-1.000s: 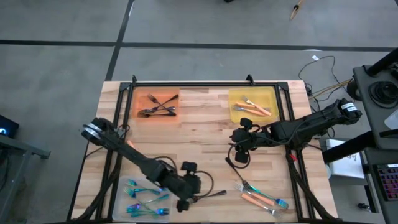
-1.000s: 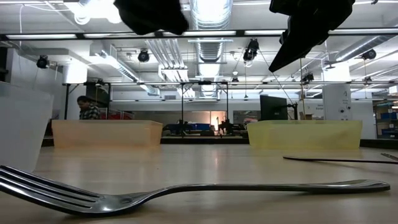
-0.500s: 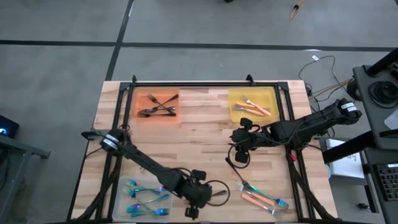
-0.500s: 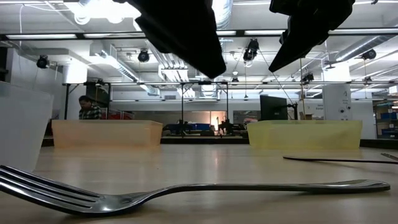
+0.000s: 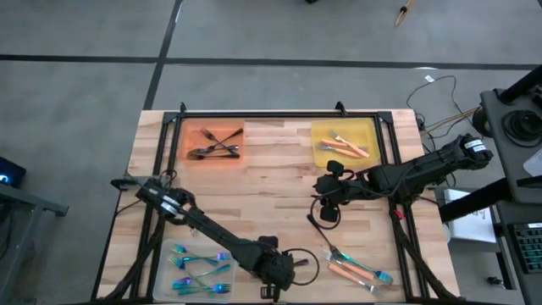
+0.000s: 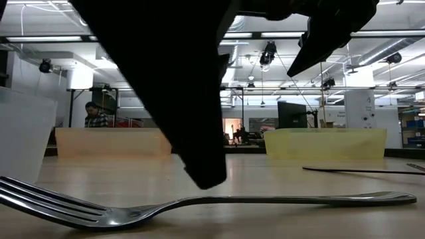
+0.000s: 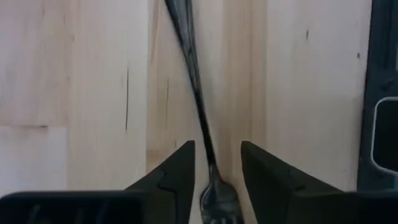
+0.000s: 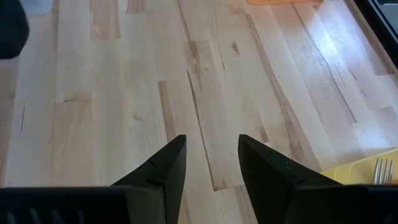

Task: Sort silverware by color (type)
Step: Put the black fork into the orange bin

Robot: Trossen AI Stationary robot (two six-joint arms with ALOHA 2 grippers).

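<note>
Left wrist view puts my left gripper low over a dark grey fork lying on the wooden table; its jaws stand apart, one finger on each side of the handle near the fork's neck, and I cannot make out any contact, so nothing is held. From above, that gripper sits near the table's front edge, between the clear tray of blue-teal forks and a loose mix of orange-handled and blue-teal pieces. At table height the same fork lies flat, with the left arm a dark mass just above it. My right gripper is open and empty, hovering over bare wood mid-table. At the far side, the orange tray holds dark grey forks and the yellow tray holds orange-handled utensils. A person stands far back in the room.
</note>
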